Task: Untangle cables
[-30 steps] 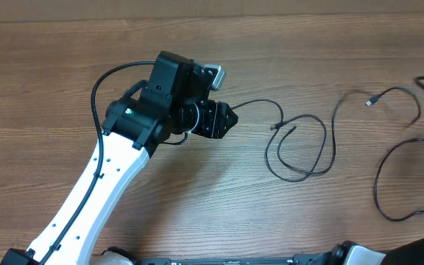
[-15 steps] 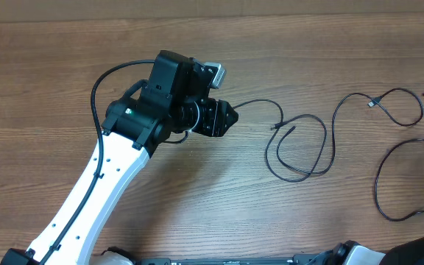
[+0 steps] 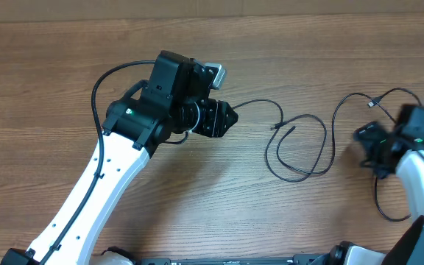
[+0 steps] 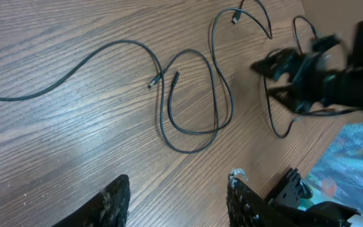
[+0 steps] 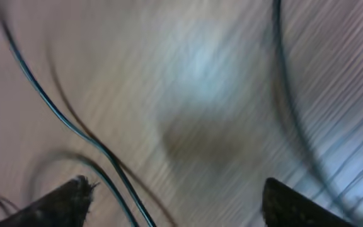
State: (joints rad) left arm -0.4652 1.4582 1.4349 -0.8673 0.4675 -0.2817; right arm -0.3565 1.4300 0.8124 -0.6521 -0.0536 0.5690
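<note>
left gripper hangs spread and empty above the wooden counter. right gripper, also spread, hovers low over the right cable and grips nothing. the middle cable runs from beside the left gripper into loose, overlapping loops mid-counter. the two cables still cross in the middle loops, so the task isn't finished. the middle loops are left to straighten.

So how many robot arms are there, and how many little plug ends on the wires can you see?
Robot arms: 2, the left arm and the right arm.
Cable plug ends in view: 3, the left plug end, the middle plug end and the right plug end.
Total: 5.
</note>
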